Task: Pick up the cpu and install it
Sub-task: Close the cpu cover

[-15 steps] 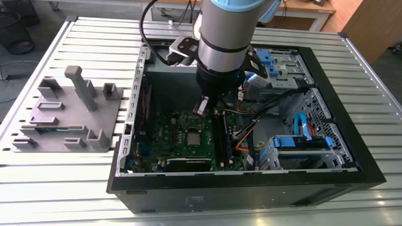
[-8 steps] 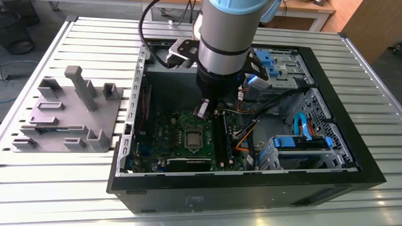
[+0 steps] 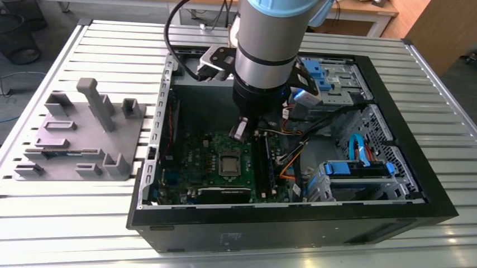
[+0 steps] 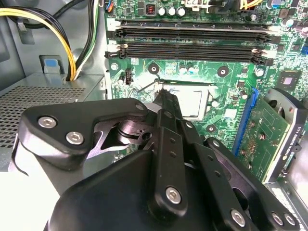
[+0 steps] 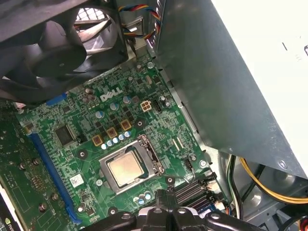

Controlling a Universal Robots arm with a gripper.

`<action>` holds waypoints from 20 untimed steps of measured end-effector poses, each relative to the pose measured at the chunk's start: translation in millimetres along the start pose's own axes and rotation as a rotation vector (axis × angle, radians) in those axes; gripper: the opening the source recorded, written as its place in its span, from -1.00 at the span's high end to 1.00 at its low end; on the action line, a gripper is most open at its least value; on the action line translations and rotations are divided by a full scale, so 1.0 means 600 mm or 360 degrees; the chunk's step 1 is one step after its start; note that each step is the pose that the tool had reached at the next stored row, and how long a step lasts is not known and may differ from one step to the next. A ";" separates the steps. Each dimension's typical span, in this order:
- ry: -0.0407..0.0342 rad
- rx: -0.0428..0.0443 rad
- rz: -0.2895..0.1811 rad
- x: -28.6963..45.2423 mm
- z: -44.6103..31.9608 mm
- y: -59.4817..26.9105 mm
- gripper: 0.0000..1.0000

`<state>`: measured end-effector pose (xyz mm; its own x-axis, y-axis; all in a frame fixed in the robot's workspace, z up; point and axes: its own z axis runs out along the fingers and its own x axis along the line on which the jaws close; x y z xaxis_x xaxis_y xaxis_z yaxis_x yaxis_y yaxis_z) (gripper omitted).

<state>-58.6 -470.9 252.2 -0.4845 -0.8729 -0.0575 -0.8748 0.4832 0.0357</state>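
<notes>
The cpu point(image 5: 126, 168), a square chip with a dull silver top, sat in the motherboard point(image 5: 96, 139) socket. The gripper point(image 4: 163, 94) hid part of it; it held nothing.

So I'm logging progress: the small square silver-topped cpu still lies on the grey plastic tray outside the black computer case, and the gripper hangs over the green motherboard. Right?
Not quite. The small square silver-topped cpu sits in the metal socket frame on the green motherboard, as the first wrist view shows. The gripper does hang over the board.
</notes>
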 end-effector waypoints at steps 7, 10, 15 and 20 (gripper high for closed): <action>0.0000 0.0001 0.0000 0.003 0.000 0.005 0.79; 0.0000 0.0001 0.0000 0.003 0.000 0.006 0.79; 0.0001 0.0001 0.0000 0.003 0.000 0.006 0.79; 0.0014 0.0009 0.0000 0.004 0.001 0.008 0.79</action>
<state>-63.8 -470.9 251.4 -0.4846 -0.8734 -0.0488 -0.8747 0.4836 0.0303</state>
